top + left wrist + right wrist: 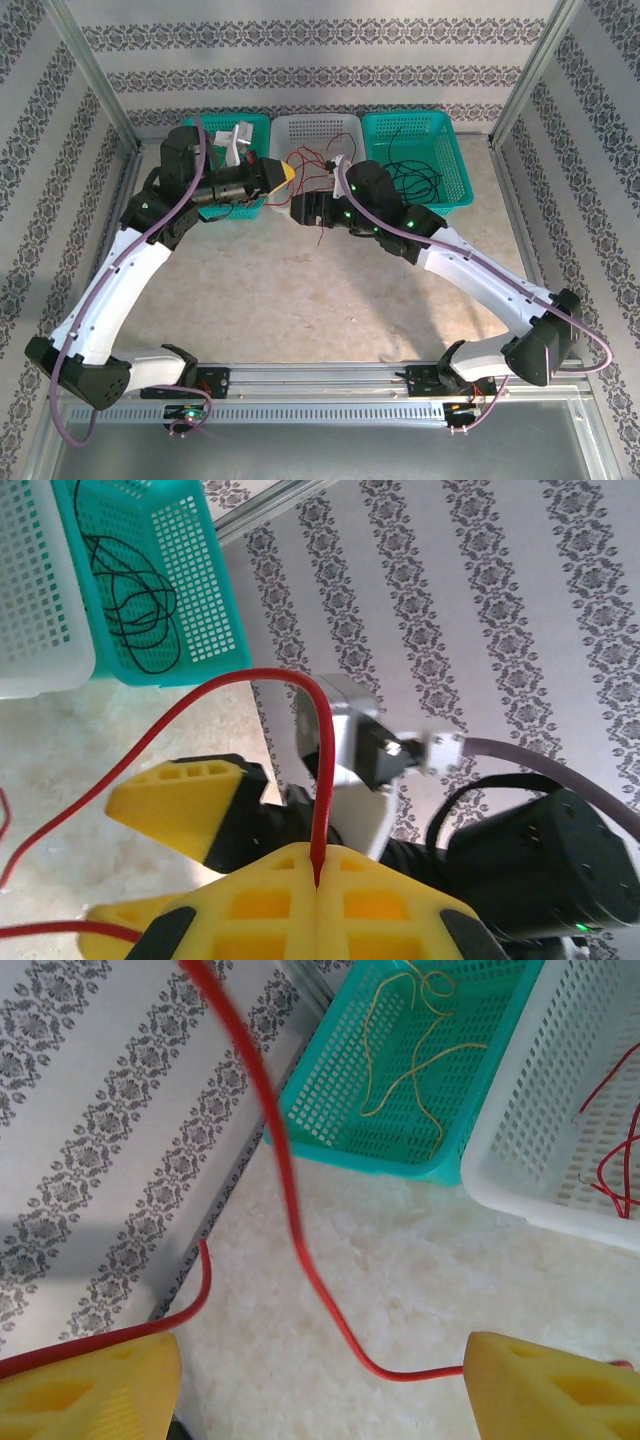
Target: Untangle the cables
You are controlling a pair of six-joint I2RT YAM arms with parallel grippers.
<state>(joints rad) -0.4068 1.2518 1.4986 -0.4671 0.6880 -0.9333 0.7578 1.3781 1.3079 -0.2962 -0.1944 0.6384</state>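
Pinching a red cable right where its two yellow fingers meet, my left claw is closed tight on that one thin wire. From the pinch the wire rises straight up, arches over and falls away toward the tabletop. Seen from above, this claw hangs over the far edge of the tabletop, at the seam between the left teal basket and the white basket. My right claw faces it from close by, just in front of the white basket, and it grips nothing: its yellow fingers stand wide apart. The red cable runs loose down through that gap and bends toward the inner edge of one finger, though I cannot tell whether it touches there. Another stretch of red wire curves past the outer side of the other finger. Farther out, three baskets stand side by side along the far edge of the tabletop. The left teal basket holds yellow cables lying in loose curls on its mesh floor. The white basket in the middle holds more red cables, some of them looping over its near rim. The right teal basket, toward the far right corner, holds black cables in a slack tangle.
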